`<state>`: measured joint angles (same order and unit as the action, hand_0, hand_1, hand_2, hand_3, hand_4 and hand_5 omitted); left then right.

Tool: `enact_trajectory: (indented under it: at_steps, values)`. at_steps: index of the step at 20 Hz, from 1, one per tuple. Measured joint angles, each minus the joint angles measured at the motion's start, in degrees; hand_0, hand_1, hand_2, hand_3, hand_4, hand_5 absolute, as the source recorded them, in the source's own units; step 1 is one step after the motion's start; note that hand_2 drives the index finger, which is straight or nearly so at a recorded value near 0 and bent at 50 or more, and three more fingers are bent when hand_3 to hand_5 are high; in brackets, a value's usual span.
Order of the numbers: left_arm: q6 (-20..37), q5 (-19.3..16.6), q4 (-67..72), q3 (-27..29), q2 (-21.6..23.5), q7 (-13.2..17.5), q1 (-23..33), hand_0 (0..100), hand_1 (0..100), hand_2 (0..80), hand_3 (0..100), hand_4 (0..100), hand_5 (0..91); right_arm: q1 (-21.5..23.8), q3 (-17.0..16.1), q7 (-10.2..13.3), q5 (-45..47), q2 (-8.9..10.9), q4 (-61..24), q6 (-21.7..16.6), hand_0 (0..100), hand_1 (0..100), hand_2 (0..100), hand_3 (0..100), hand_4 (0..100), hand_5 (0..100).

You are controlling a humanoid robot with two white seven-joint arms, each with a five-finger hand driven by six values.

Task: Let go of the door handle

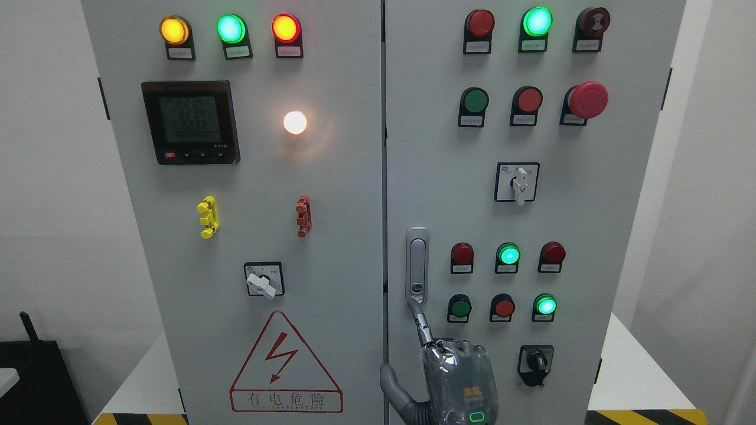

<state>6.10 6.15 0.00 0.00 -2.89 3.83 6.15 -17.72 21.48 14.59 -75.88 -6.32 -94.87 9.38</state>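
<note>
The silver door handle (417,264) stands upright on the right cabinet door (531,206), close to the seam between the two doors. My right hand (420,337) comes up from the bottom edge just below it, its back toward the camera. One finger (420,321) points straight up, and its tip meets the lower end of the handle. The thumb (391,386) is spread out to the left over the seam. Nothing is wrapped around the handle and the hand holds nothing. Both doors look closed.
The right door carries lit and unlit push buttons, a red emergency stop (587,99) and rotary switches (518,182). The left door (236,236) has a digital meter (191,121), indicator lamps and a red warning triangle (285,363). A white base ledge (638,372) flanks the cabinet.
</note>
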Motion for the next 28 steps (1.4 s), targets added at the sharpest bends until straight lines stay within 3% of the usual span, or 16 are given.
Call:
enact_trajectory:
  at_steps: [28]
  values:
    - [0.00,0.00,0.00,0.00,0.00,0.00,0.00,12,39,0.0,0,0,0.0,-0.37,-1.22,-0.38,0.23,-0.09,1.40,-0.05,35,35,2,100,100,100]
